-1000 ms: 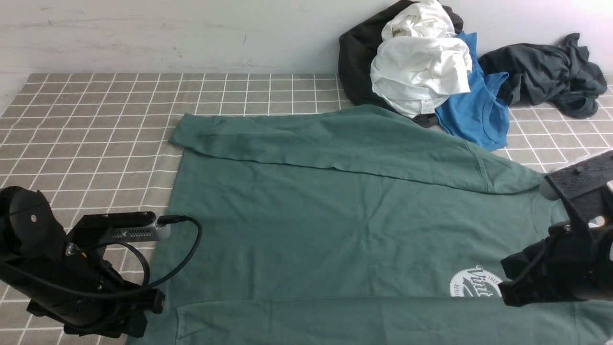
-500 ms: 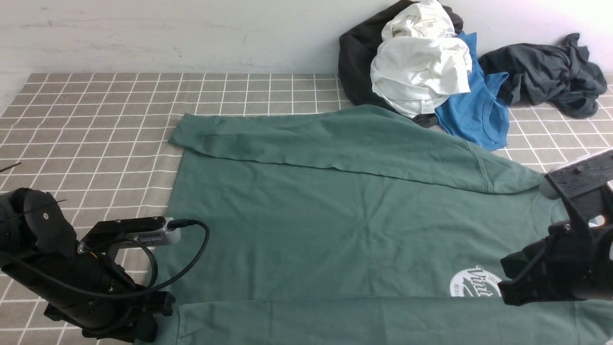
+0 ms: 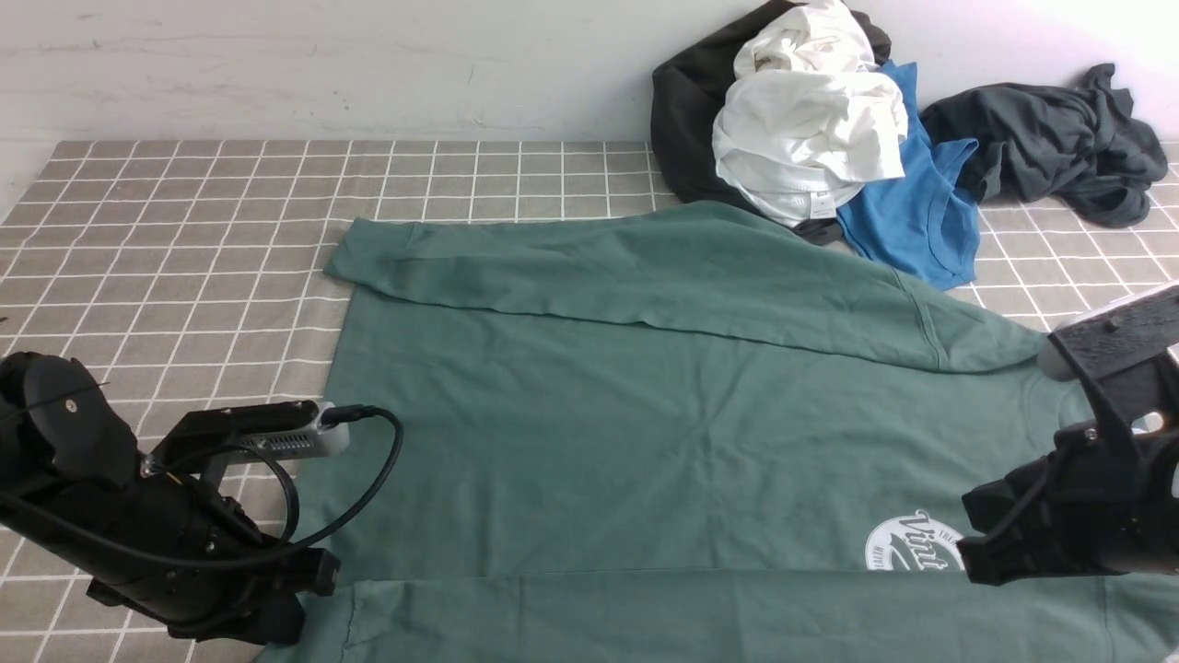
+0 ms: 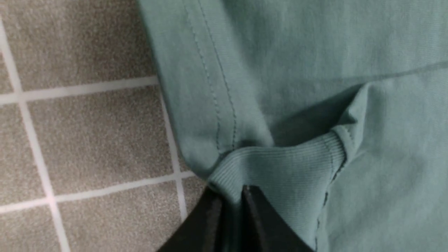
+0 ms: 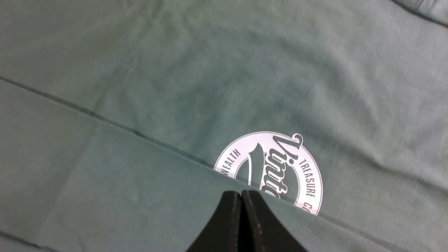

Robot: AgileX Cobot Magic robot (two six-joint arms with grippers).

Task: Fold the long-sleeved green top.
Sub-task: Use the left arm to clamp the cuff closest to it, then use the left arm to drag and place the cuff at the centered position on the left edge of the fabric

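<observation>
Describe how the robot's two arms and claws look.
Both arms are matte black. The left arm carries a rounded joint housing, a grey-ended camera module and a looping black cable. The right arm is blocky with a textured black plate. The left claw and right claw each have two tapered black fingers.

Long-sleeved top (image 3: 589, 442) flat on table (image 3: 184, 212), clothes heap (image 3: 811, 138) behind it, left hand (image 4: 229, 199) at its near-left corner

Count: 5 garments on 1 checked tabletop (image 3: 184, 230).
- 1 green long-sleeved top (image 3: 589, 433) with 2 sleeves, far sleeve (image 3: 645, 276) and near sleeve (image 3: 737, 617), and 1 round white logo (image 5: 273, 168)
- 1 white garment (image 3: 811, 138)
- 1 blue top (image 3: 912, 216)
- 1 black garment (image 3: 686, 120)
- 1 dark grey garment (image 3: 1041, 138)

2 claws: left claw (image 4: 229, 201), right claw (image 5: 241, 201).
</observation>
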